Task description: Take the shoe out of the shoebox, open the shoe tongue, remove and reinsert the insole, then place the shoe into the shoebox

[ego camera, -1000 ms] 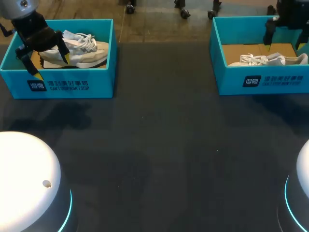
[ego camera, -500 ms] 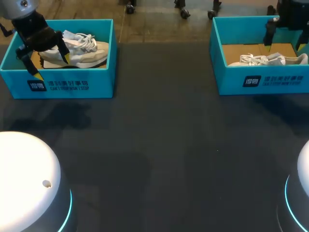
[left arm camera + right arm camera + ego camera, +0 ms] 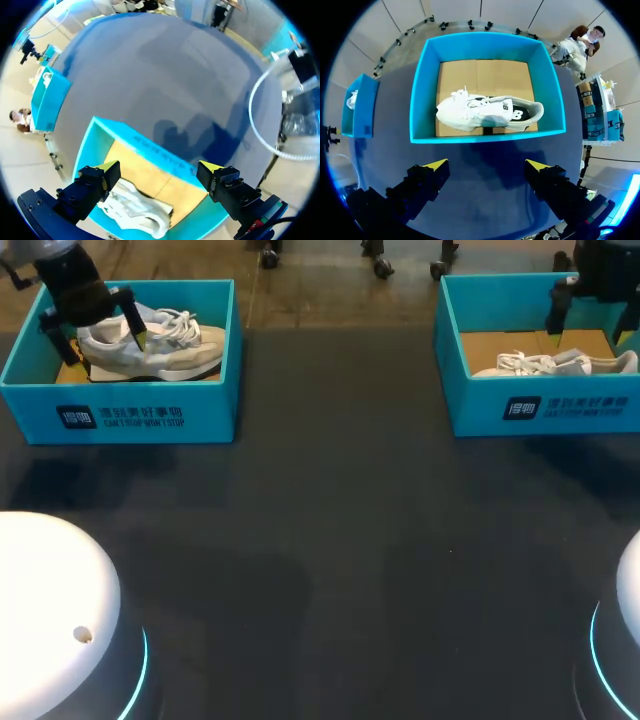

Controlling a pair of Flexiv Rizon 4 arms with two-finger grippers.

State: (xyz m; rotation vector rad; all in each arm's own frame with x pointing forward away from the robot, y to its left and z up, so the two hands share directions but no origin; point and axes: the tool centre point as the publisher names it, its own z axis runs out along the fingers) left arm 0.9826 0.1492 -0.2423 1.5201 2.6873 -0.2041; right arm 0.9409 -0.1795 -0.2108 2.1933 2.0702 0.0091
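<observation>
Conceivably, at the upper left of the frame, the left fingers (image 3: 93, 332), spread wide and empty over the shoe (image 3: 172, 350), could snag its laces or strike the box (image 3: 205, 410) wall on descending.

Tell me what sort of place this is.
Probably a robot test bench: a dark table, a white shoe in the left shoebox, another shoe in the right shoebox, with the left end effector and right end effector open over them.
</observation>
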